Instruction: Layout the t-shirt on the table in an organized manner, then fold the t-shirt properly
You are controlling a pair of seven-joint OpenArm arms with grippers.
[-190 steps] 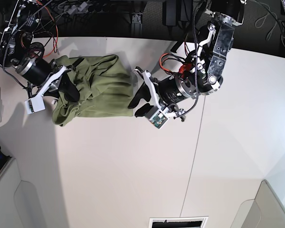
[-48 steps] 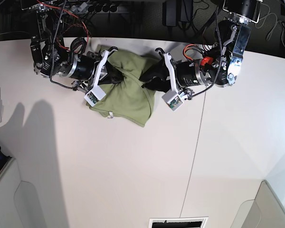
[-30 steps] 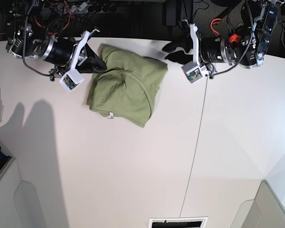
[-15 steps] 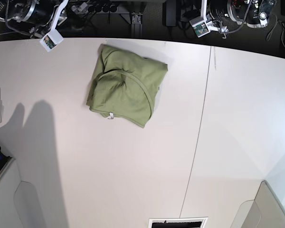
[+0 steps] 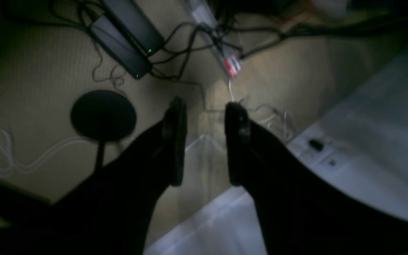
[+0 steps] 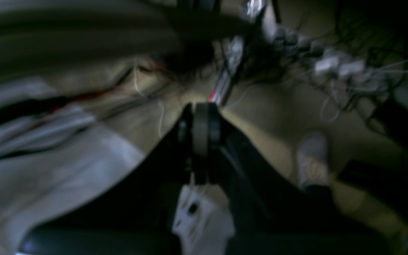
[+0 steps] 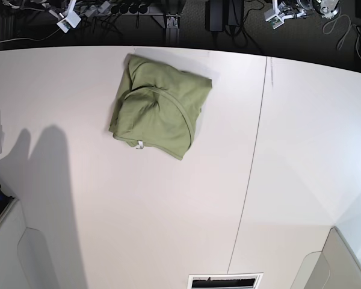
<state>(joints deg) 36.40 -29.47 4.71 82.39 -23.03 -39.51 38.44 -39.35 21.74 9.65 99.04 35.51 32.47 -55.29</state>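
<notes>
Both pincers have let go and pulled back beyond the far edge of the tabletop (image 7: 168, 229): the left pincer (image 5: 204, 141) stands spread and empty, the right pincer (image 6: 198, 131) is pressed together on nothing, and both wrist views show dim floor and cables. Where moments ago they worked the cloth, the t-shirt (image 7: 159, 111) now lies alone near the far edge, left of the seam (image 7: 253, 162), as a compact, slightly skewed bundle with its small white tag (image 7: 140, 145) at the near hem. Judging by this retreat, the fold is probably finished, though rough.

The t-shirt (image 7: 159, 106) lies on the table (image 7: 168, 211).
</notes>
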